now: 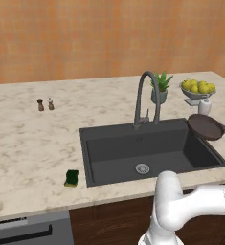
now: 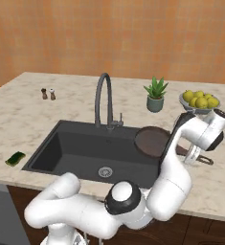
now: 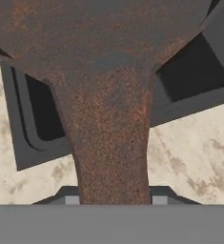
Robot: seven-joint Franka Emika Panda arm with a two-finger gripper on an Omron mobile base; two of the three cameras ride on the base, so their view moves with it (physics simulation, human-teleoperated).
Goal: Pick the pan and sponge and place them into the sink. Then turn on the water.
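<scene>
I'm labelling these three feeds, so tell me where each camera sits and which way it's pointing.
Left base view: behind the arm, on its left, looking forward and down at the sink, the sponge and the pan; the white arm rises at lower right.
Right base view: behind the arm, on its right, looking at the same sink; the arm rises from lower left to the tool.
Hand view: on the hand, looking along the pan's handle, gripped by the tool, toward the sink corner.
Shared: sink, pan, counter.
</scene>
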